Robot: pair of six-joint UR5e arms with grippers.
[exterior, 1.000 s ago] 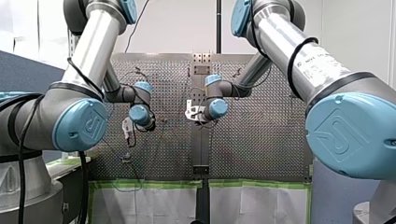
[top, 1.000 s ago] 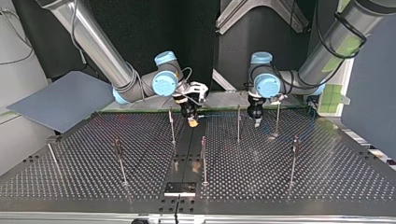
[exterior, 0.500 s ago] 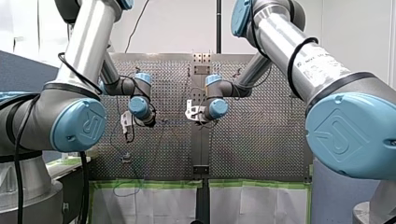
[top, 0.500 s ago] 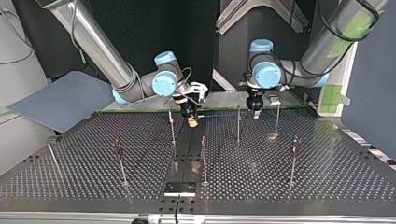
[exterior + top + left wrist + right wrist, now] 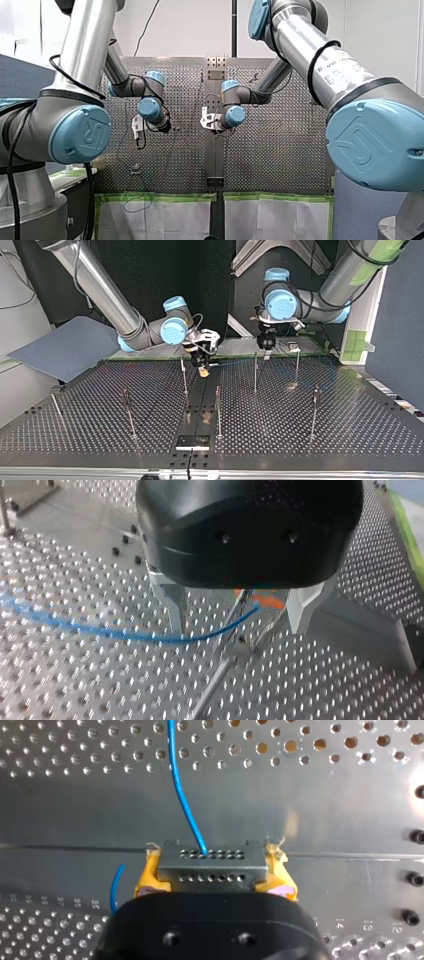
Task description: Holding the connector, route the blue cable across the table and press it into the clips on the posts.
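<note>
Right wrist view: right claw [image 5: 213,876] around connector [image 5: 210,862]

We are in a robotics lab: our left arm [image 5: 82,75] and our right arm [image 5: 320,60], silver with blue joint caps, flank a perforated metal table [image 5: 310,440] studded with thin posts [image 5: 218,412], with green tape [image 5: 160,196] edging white sheets and a plain white wall [image 5: 190,25] behind.

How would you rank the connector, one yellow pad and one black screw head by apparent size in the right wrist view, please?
1. connector, clearly largest.
2. yellow pad; both pads look alike.
3. screw head, smallest, though it seems to lie farther from the camera, so nearness flatters the others.
</note>
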